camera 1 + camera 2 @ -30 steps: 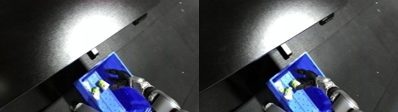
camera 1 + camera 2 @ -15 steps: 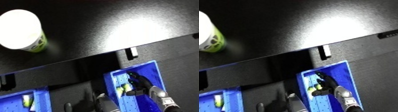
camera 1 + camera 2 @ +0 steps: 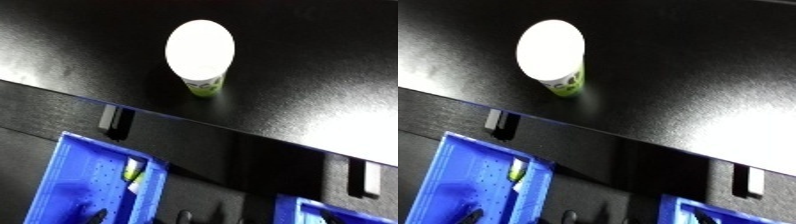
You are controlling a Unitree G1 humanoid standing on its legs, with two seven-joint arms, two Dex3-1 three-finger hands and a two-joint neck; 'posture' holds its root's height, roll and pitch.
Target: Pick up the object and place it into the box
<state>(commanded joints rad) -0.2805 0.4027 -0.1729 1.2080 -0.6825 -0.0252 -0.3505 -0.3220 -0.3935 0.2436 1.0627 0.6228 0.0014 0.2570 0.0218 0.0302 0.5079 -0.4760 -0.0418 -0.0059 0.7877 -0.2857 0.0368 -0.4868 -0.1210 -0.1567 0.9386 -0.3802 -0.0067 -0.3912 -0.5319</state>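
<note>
A cup [image 3: 201, 54] with a white lid and a green label stands upright on the black table [image 3: 302, 65], near the top middle. Below the table's front edge, a blue bin [image 3: 80, 185] at the lower left holds a small white and yellow-green item [image 3: 133, 172]. Only a corner of a second blue bin [image 3: 311, 212] shows at the bottom right. A small dark tip of what seems to be my left hand [image 3: 183, 217] pokes in at the bottom edge inside the left bin, far from the cup. A dark fingertip of my right hand shows in that corner in both views.
The table's dark front rail [image 3: 231, 150] runs across the view with two grey brackets [image 3: 108, 117] [image 3: 371, 177] on it. Bright glare lies on the table at the right.
The camera has swung, so the cup now sits at the top middle. The right bin with my right hand in it has mostly slid out at the lower right.
</note>
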